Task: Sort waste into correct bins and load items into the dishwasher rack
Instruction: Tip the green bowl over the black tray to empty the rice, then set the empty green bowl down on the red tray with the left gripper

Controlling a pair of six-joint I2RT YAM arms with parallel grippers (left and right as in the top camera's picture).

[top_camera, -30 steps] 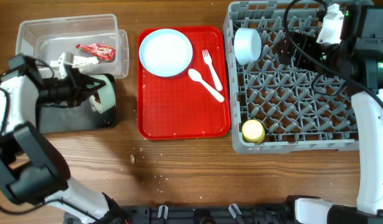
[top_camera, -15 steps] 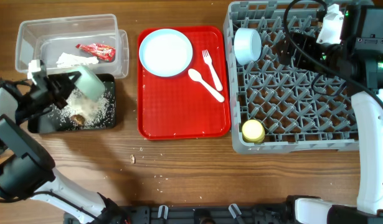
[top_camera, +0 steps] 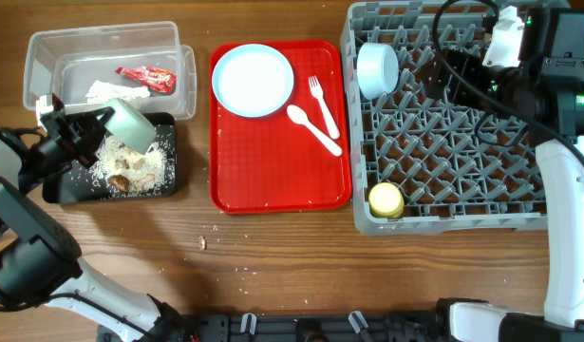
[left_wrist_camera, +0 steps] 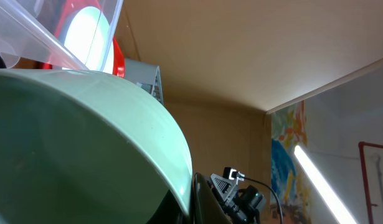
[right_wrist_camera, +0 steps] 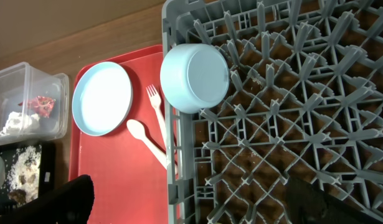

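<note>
My left gripper [top_camera: 90, 131] is shut on the rim of the pale green bowl [top_camera: 132, 123] and holds it tilted over the black tray [top_camera: 73, 190]. Beige-white food scraps [top_camera: 135, 166] lie in that tray. The bowl [left_wrist_camera: 85, 143] fills the lower left of the left wrist view. The clear tub [top_camera: 45, 52] holds the red wrapper [top_camera: 147, 76] and the white tissue [top_camera: 106, 92]. The light blue plate [top_camera: 254, 79], fork [top_camera: 322, 100] and spoon [top_camera: 310, 126] lie on the red serving tray [top_camera: 273, 185]. The grey rack [top_camera: 462, 142] holds the light blue bowl [top_camera: 377, 68] and the yellow cup [top_camera: 386, 199]. My right gripper [right_wrist_camera: 191, 193] is open above the rack.
A few crumbs [top_camera: 203, 243] lie on the wooden table in front of the trays. The right arm's cables [top_camera: 462, 66] hang over the back of the rack. The rack's left wall [right_wrist_camera: 172, 124] borders the red serving tray [right_wrist_camera: 116, 168].
My left arm has drawn back to the left and has raised the bowl a little. The food scraps now lie in the black tray. The right arm has not moved.
</note>
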